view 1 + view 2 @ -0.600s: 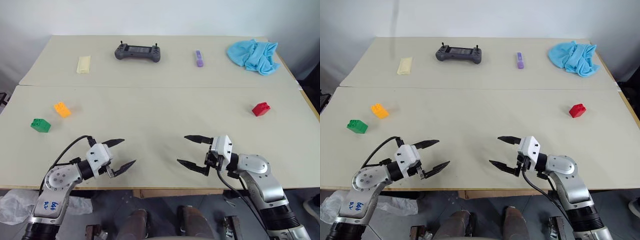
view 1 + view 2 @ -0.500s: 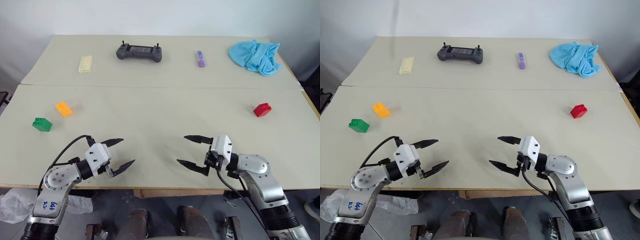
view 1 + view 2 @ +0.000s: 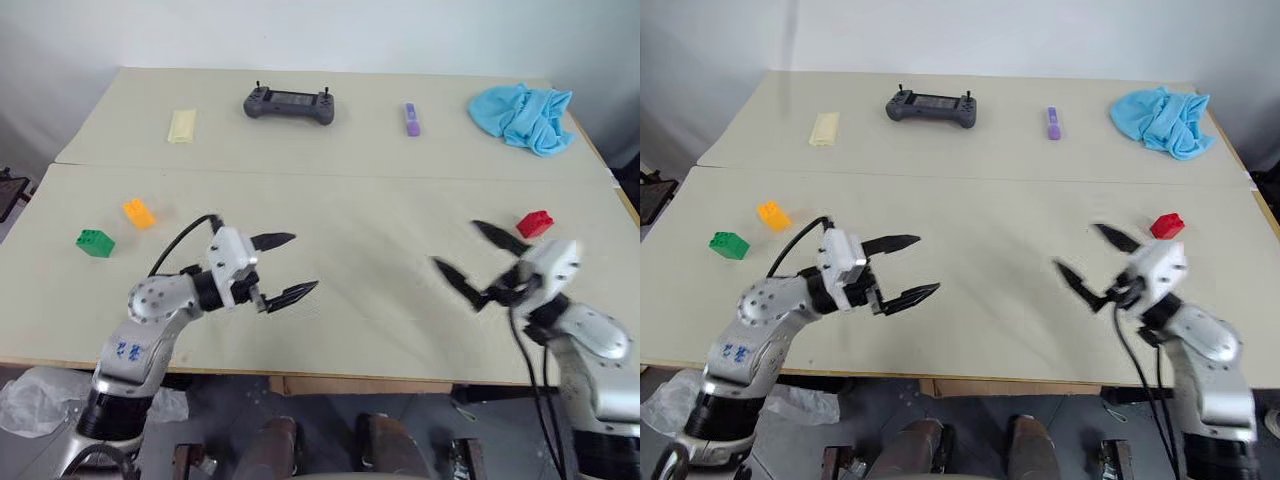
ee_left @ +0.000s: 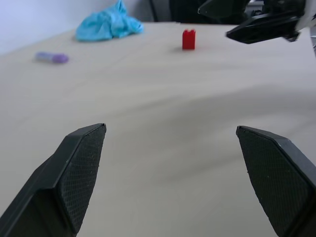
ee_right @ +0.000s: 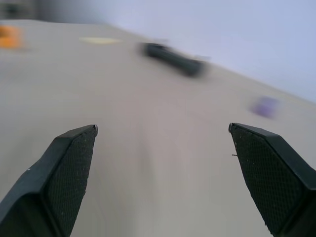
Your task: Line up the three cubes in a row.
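Observation:
The red cube (image 3: 534, 223) sits at the table's right side; it also appears in the left wrist view as the red cube (image 4: 188, 39). The orange-yellow cube (image 3: 138, 212) and the green cube (image 3: 95, 242) lie close together at the left. My left gripper (image 3: 282, 268) hovers open over the middle-left of the table, pointing right, empty. My right gripper (image 3: 478, 259) is open and empty, a little in front and to the left of the red cube. In the right wrist view the orange-yellow cube (image 5: 9, 35) shows far off.
At the back of the table (image 3: 360, 250) lie a pale yellow flat block (image 3: 182, 125), a dark game controller (image 3: 289, 104), a small purple stick (image 3: 411, 118) and a crumpled blue cloth (image 3: 525, 115). A seam runs across the table between front and back halves.
The left gripper has swung up and right toward the table's middle. My right gripper has moved right and further back, toward the red cube. The camera has shifted too.

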